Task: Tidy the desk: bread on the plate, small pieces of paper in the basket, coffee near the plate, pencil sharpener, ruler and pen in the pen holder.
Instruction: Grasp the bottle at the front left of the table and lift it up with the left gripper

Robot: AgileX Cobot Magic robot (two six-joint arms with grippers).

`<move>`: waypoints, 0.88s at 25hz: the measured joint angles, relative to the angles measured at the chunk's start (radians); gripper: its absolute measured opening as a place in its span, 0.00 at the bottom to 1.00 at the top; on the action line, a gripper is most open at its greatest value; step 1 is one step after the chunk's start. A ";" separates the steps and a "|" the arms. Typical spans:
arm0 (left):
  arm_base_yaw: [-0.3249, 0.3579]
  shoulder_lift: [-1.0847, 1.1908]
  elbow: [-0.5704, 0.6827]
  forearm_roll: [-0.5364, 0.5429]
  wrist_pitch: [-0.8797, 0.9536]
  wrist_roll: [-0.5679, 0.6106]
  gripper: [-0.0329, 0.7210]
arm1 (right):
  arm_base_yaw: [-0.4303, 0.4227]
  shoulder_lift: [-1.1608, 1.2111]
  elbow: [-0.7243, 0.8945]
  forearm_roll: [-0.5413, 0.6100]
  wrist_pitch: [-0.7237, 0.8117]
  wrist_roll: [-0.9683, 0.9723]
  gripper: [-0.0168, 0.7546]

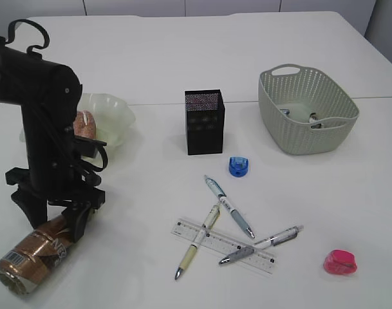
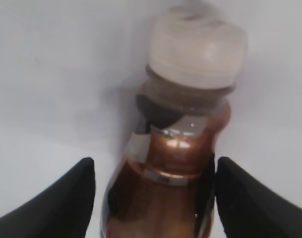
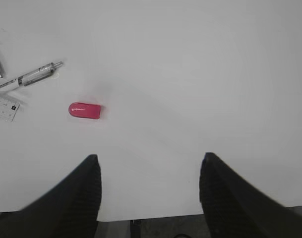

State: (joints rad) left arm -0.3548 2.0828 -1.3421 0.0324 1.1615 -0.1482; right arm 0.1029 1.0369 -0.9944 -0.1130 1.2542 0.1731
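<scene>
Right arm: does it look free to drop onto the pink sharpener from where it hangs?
Probably yes. The right gripper hangs open above bare table, and the pink sharpener lies alone, apart from the nearest pen, nothing between them.

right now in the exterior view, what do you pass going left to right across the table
coffee bottle with the left gripper over it → plate holding bread → pen holder → blue sharpener → basket → pink sharpener

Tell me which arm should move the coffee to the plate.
Left. Its pincer already straddles the lying coffee bottle, open on both sides, and the plate is just behind it. The right arm is elsewhere.
</scene>
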 joint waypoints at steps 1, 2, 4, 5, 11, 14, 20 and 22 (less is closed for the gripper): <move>0.000 0.000 0.000 0.000 -0.004 0.000 0.76 | 0.000 0.000 0.000 0.000 0.000 0.000 0.65; 0.000 0.000 0.000 0.000 -0.005 0.000 0.76 | 0.000 0.000 0.000 -0.002 0.000 0.000 0.65; 0.000 0.002 0.000 0.000 -0.010 0.000 0.76 | 0.000 0.000 0.000 -0.002 0.000 0.000 0.65; 0.000 0.001 0.000 0.000 -0.012 0.000 0.76 | 0.000 0.000 0.000 -0.002 0.000 0.000 0.65; 0.000 0.010 0.000 0.000 -0.014 0.000 0.76 | 0.000 0.000 0.000 -0.004 0.000 -0.004 0.65; 0.000 0.016 0.000 0.000 -0.014 0.000 0.76 | 0.000 0.000 0.000 -0.012 0.000 -0.004 0.65; 0.000 0.018 0.000 0.000 -0.017 0.000 0.76 | 0.000 0.000 0.000 -0.017 0.000 -0.004 0.65; 0.000 0.022 0.000 0.000 -0.017 0.000 0.76 | 0.000 0.000 0.000 -0.019 0.000 -0.006 0.65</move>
State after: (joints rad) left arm -0.3548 2.1052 -1.3421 0.0324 1.1448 -0.1482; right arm 0.1029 1.0369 -0.9944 -0.1319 1.2542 0.1671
